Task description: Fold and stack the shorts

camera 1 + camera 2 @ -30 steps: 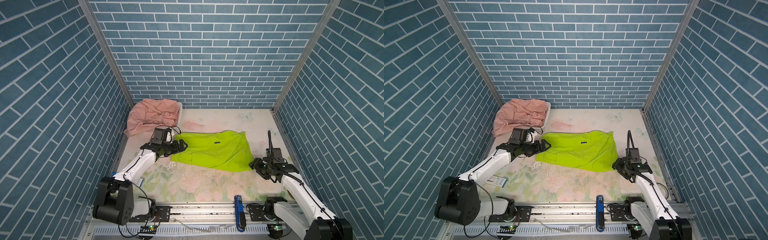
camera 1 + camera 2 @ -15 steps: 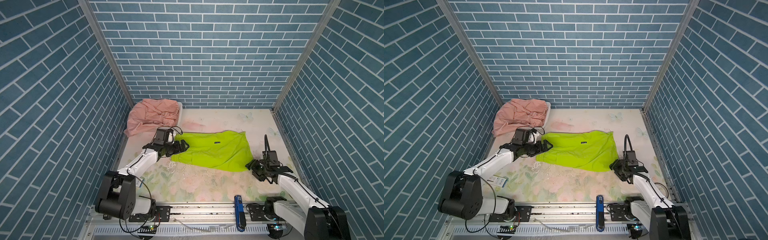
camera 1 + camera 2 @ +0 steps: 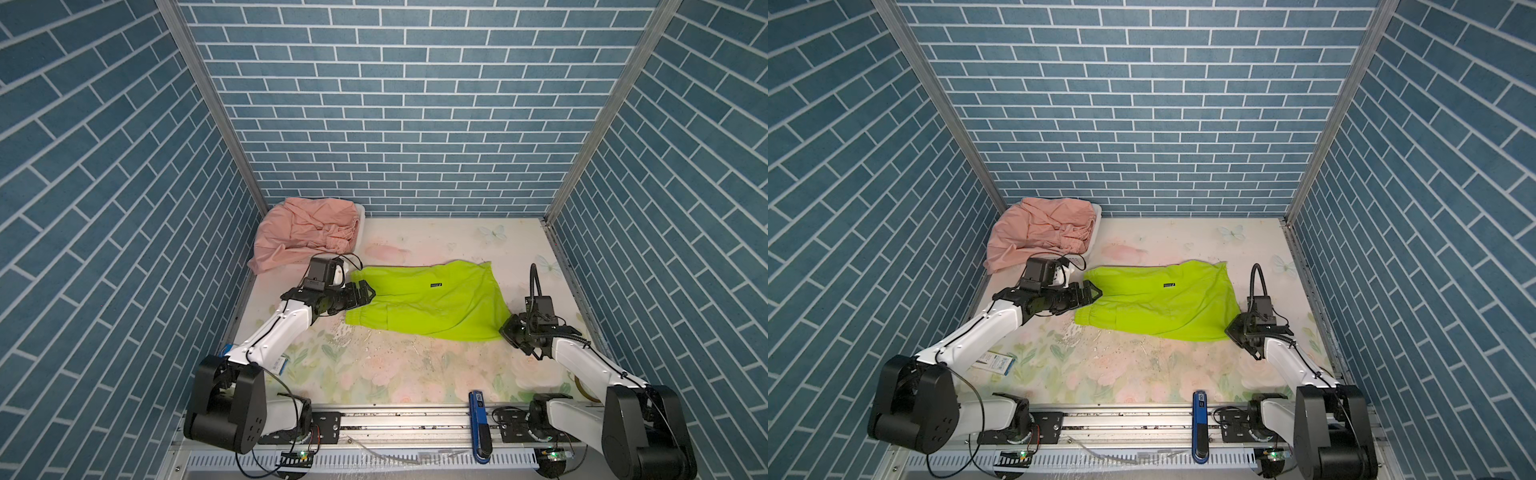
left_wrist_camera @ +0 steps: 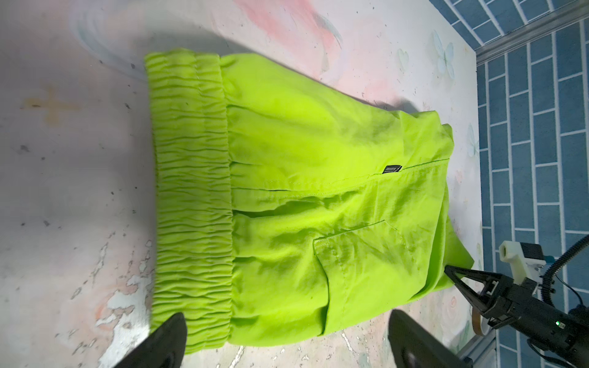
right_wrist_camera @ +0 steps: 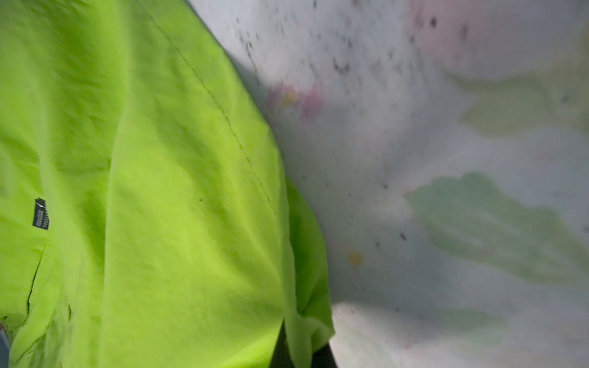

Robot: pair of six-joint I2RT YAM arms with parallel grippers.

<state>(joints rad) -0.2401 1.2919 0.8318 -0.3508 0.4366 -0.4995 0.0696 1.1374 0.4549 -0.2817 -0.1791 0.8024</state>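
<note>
The green shorts [image 3: 428, 303] lie flat on the surface [image 3: 415, 374], the pink shorts [image 3: 307, 232] heaped back-left. My right tool [image 3: 509, 330] is clamped, apparently on the near hem corner (blurry view). My left tool [image 3: 363, 293] gapes wide at the waistband, empty. I should pinch the waistband corner first, then lift both together.

A pale, scuffed floral-print tabletop [image 3: 415, 365] is enclosed on 3 sides by blue brick-pattern walls [image 3: 395, 104]. A white plastic basket [image 3: 1097, 216] sits at its far left corner. A small blue-and-white card [image 3: 995, 362] lies near its left edge. A flat blue bar [image 3: 478, 424] crosses the silver rail [image 3: 395, 419] along its near edge.
</note>
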